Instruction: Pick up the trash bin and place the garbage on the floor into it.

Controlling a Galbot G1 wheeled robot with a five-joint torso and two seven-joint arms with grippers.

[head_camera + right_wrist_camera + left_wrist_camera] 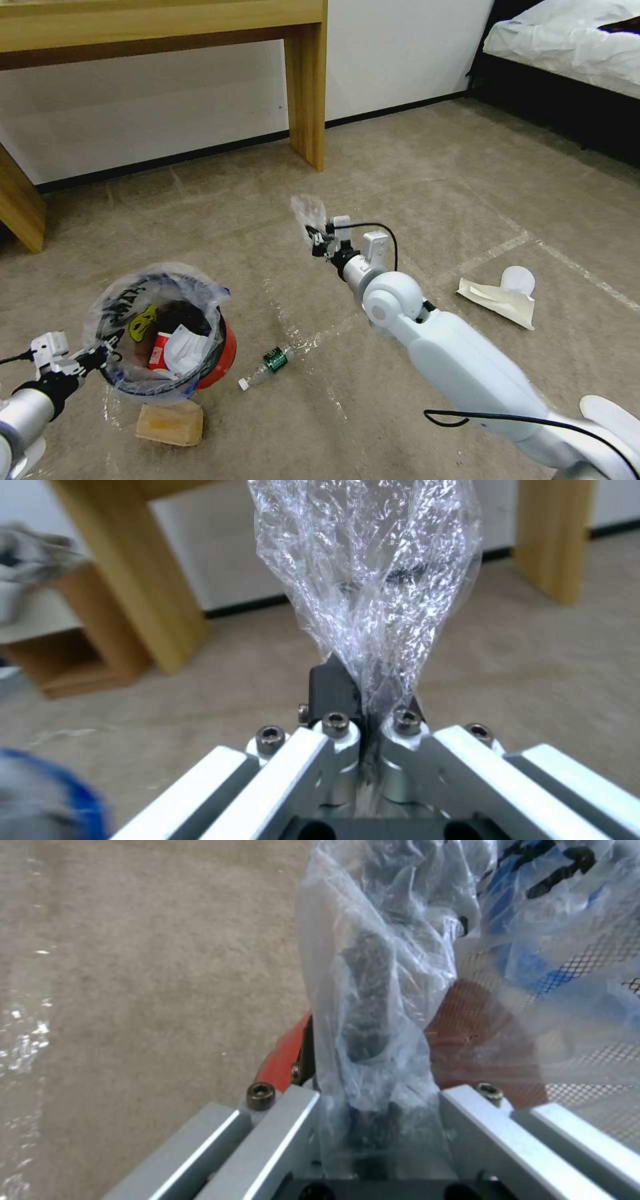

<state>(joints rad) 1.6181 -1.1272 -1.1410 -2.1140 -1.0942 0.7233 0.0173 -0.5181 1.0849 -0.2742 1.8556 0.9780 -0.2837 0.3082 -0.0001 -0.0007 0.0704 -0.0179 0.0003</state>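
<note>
Both arms loaded: bin held at the left, a clear wrapper pinched at the right.

The left gripper [100, 355] has its jaws closed over the rim of the trash bin [160, 333], pinching the bag liner [373, 1005] with it, so the bin hangs tilted with its mouth open upward, a likely way to keep it ready to receive litter. The right gripper [319, 241] has its jaws clamped on the lower end of a crinkled clear plastic wrapper [367, 580], which stands up beyond the fingertips, well apart from the bin's mouth. A small bottle [267, 367] lies on the floor [427, 173] between the two grippers, a tan paper bag [170, 423] just below the bin, and a white paper piece [500, 297] beside the right arm.
</note>
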